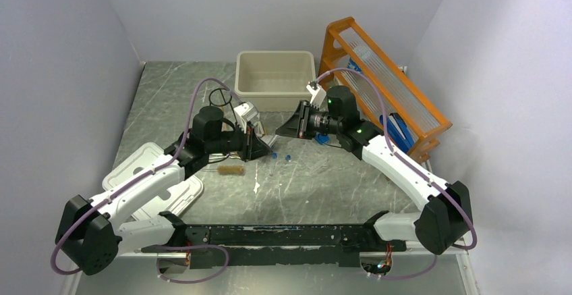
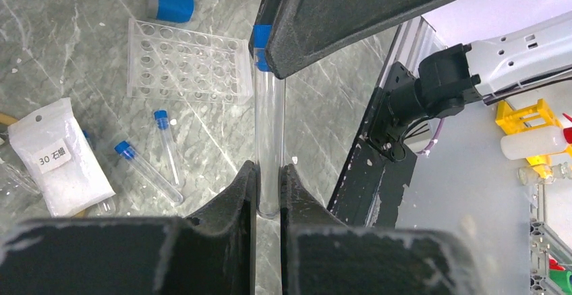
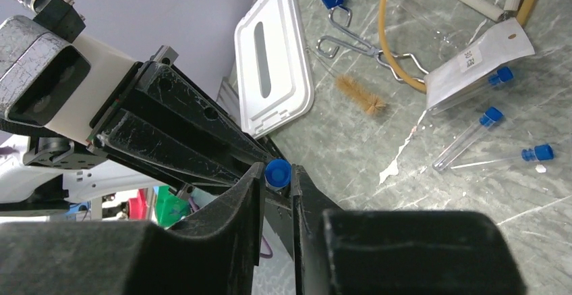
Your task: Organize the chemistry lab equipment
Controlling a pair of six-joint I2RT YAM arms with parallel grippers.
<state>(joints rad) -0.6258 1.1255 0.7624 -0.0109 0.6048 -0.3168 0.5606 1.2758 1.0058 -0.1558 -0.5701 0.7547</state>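
**Two arms share one tube**

Both arms reach inward and meet above the middle of the bench. The left end effector pinches a blue-capped tube at its glass bottom. The right end effector is clamped on its blue cap. A white packet lying on the bench reads "30" plus two Chinese characters.

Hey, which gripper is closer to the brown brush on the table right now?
Left. The left gripper, shut on a blue-capped tube, hangs just beside the brush, toward the table's centre. The right gripper holds the same tube from the far side, farther from the brush.
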